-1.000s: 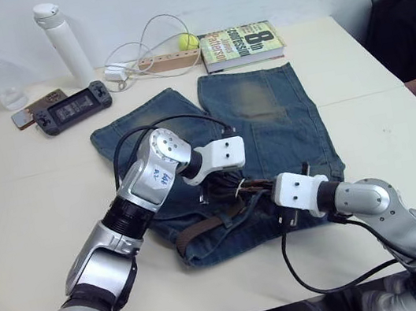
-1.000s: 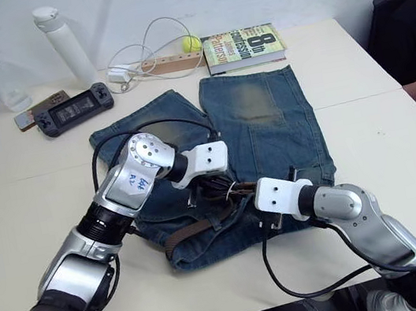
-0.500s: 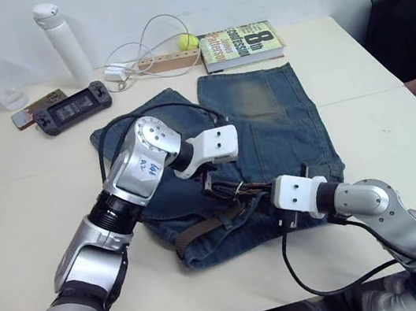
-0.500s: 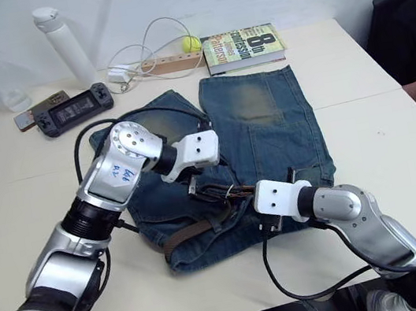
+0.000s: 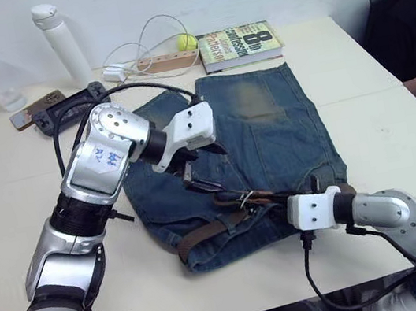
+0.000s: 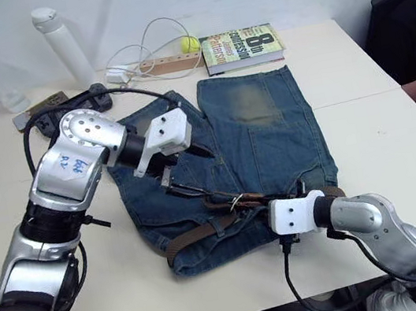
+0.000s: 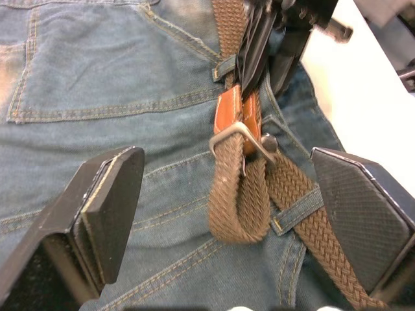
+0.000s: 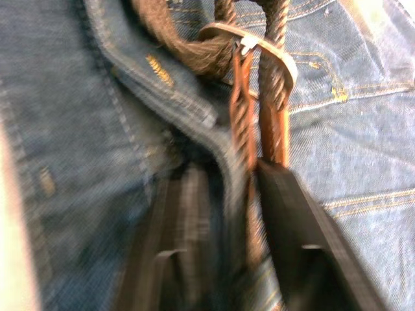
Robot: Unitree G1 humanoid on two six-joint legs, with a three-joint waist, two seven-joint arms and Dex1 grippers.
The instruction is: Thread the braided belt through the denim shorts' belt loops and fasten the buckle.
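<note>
Right gripper [image 6: 274, 207], two black fingers, pinches the lighter leather tip of the dark-brown braided belt [image 5: 205, 234] beside its silver rectangular buckle [image 7: 241, 137]; left gripper [image 5: 195, 175] hovers above, fingers spread and empty. Across the pale table [image 5: 396, 132], the faded blue denim shorts [image 5: 267, 126] lie flat, belt along the waistband through a belt loop [image 7: 297, 211]. Fastening looks underway; next, the tip needs drawing through the buckle.
</note>
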